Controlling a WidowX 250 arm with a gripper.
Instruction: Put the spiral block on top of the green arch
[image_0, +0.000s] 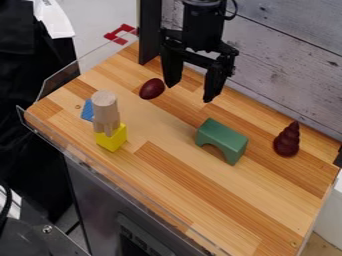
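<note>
Our gripper (192, 92) is spread wide; we may drop the swirly block (287, 141) if we pinch its thin tip.

Viewed obliquely from above, at moderate range, across the striped brown wooden tabletop (267, 200) toward the weathered grey plank wall (287, 65) behind.

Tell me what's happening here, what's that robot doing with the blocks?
The robot's end effector is open and empty, hanging over the wooden table, so nothing is being held right now. It's meant to put the dark red spiral block on top of the green arch, but the spiral still stands beside it. Nearby are a yellow block with wooden pieces on top and a dark red egg.
</note>
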